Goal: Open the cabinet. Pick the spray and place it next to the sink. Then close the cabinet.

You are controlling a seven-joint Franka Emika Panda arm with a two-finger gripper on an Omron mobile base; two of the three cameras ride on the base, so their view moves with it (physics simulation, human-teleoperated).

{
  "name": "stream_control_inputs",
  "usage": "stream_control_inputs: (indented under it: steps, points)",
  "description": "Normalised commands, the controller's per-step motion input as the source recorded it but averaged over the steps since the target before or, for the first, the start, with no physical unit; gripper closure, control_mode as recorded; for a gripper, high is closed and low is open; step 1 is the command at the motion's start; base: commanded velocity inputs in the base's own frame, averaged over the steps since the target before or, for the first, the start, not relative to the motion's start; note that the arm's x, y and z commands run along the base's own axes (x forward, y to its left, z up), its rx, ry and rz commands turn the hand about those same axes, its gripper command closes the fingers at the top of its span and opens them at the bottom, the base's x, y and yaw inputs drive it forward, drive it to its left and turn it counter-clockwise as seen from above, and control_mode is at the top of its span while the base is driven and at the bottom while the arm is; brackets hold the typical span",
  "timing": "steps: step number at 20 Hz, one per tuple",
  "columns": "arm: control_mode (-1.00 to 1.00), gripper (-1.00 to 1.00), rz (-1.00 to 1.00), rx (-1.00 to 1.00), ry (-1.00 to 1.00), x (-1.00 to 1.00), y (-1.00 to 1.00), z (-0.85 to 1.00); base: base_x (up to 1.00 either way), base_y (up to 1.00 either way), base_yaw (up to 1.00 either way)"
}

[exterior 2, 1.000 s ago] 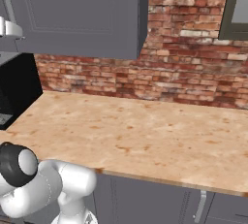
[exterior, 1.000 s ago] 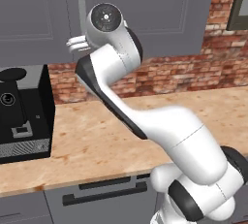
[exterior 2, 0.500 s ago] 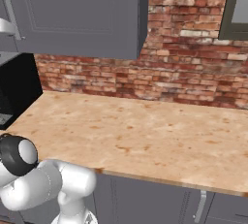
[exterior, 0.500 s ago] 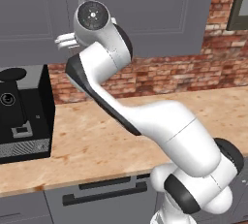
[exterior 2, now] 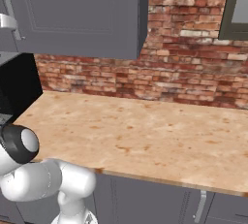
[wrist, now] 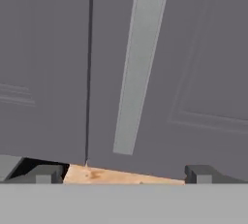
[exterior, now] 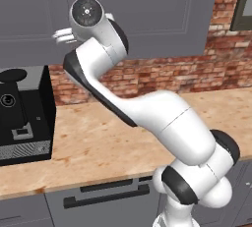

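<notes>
Kitchen, wall-cabinet bay; countertop of pale mottled wood.

Item, nearest: gripper, jaws spread wide, grasping nothing, facing the cabinet squarely.

Change: over the last second the hand has slid leftward along the door front, the silver bar handle still ahead of the fingertips. Judged: approach step, door still shut, spray presumably hidden behind it.

Beyond: black coffee machine at left; red brick wall behind; window frame at far right.
</notes>
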Motion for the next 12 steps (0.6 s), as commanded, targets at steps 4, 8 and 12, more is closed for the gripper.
stream_control_inputs:
  steps: [4, 8, 12]
  points:
    - [-1.0, -1.0, -0.07, 0.0, -0.18, 0.38, 0.0, 0.0, 0.0, 0.0, 0.0]
    - [-1.0, -1.0, -0.06, 0.0, -0.12, 0.31, 0.0, 0.0, 0.0, 0.0, 0.0]
    - [-1.0, -1.0, -0.05, 0.0, -0.02, 0.24, 0.0, 0.0, 0.0, 0.0, 0.0]
